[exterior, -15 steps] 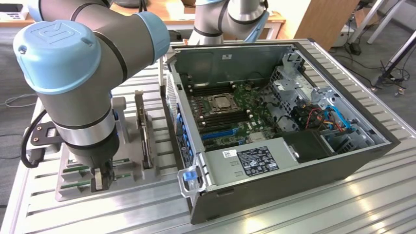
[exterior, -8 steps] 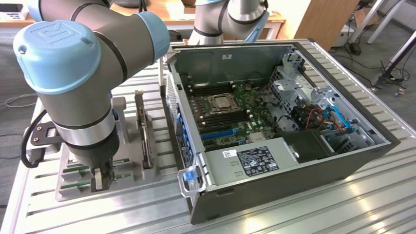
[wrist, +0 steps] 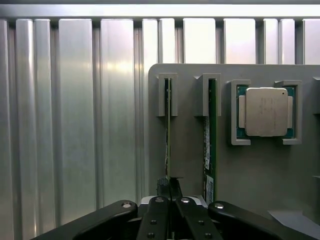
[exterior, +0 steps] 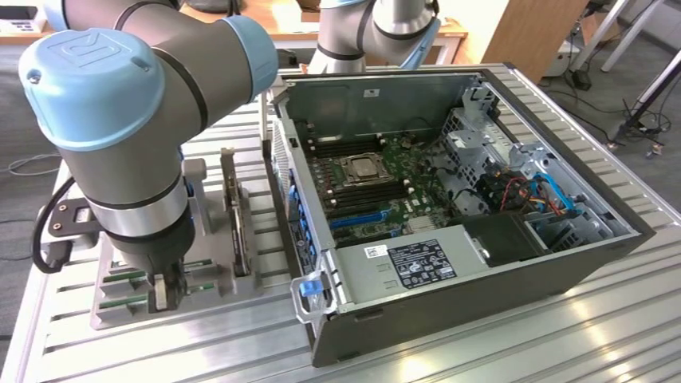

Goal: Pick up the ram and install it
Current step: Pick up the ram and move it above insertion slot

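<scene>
The pincer [wrist: 169, 189] is clamped on the ram [wrist: 168, 135], which stands on edge in the slot nearest the edge of the grey holder [wrist: 189, 145]. A second stick [wrist: 212, 130] stands in the holder's next slot. The holder lies on the worktop [wrist: 75, 125] beside the open computer case [exterior: 447, 319].

Black gripper [wrist: 170, 194] clamped on ram [wrist: 168, 140] slotted in grey holder [wrist: 189, 150], second stick [wrist: 210, 135] beside, processor chip [wrist: 266, 111] nearby

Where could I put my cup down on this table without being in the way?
Bare ribbed metal table lies between the open dark computer case and the table's near edge, toward the exterior view's right. Another bare strip runs beside the grey slotted holder. The holder is crowded: the pincer is shut on a thin green memory stick there.
</scene>
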Controlling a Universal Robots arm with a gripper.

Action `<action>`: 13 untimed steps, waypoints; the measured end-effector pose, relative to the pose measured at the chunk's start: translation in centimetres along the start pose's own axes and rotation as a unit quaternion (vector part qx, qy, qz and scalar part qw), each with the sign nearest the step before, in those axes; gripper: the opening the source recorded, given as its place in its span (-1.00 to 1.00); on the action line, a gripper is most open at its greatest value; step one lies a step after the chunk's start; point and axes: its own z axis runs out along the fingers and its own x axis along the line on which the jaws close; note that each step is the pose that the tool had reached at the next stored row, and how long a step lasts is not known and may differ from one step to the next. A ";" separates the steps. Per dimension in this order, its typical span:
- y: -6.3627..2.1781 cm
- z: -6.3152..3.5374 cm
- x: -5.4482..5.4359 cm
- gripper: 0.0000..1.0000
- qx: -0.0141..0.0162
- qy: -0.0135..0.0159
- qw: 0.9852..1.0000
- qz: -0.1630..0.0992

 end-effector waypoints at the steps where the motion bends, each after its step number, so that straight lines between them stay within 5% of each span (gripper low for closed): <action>1: 0.00 -0.10 0.0 -0.76 0.000 0.000 1.000 0.000; 13: 0.07 -1.61 0.0 -0.76 0.000 0.000 1.000 0.000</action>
